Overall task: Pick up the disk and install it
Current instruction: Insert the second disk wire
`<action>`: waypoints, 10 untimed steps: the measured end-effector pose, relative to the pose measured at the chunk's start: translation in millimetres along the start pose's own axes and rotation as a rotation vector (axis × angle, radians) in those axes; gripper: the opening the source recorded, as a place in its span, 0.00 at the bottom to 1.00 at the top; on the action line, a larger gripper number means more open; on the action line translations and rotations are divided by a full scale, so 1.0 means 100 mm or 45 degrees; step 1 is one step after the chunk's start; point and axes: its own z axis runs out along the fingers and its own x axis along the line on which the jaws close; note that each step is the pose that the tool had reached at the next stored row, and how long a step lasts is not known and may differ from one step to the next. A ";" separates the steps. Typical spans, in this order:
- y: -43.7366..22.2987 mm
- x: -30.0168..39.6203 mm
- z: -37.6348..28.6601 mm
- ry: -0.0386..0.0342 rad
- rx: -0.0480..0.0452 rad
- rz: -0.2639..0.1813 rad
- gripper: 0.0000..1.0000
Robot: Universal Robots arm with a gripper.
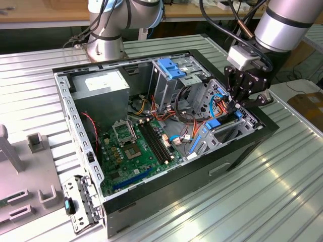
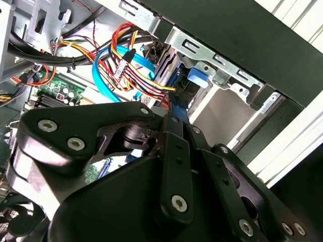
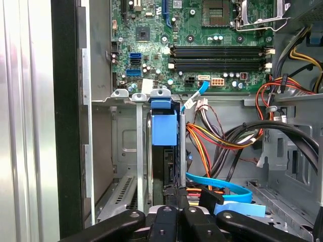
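Your pincer (image 1: 235, 104) reaches into the open computer case (image 1: 242, 146) on the bench (image 1: 282, 171), shut tight beside the disk (image 3: 164, 146), which stands on edge inside the metal drive cage (image 3: 126, 166).

Bright, even light falls from above on my work table (image 1: 282, 171), whose ribbed metal throws white glare beside the computer case (image 1: 166, 201). Inside the case, corners lie in soft shadow. In the second wrist view my gripper (image 2: 174, 108) looms dark and blurred.
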 end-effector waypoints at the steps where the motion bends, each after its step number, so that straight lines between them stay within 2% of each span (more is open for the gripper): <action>1: 0.000 0.000 0.000 0.0001 0.000 0.000 0.11; 8: 0.000 0.000 -0.001 0.0000 0.000 0.000 0.11; 10: -0.001 0.000 -0.024 0.0000 -0.004 0.000 0.11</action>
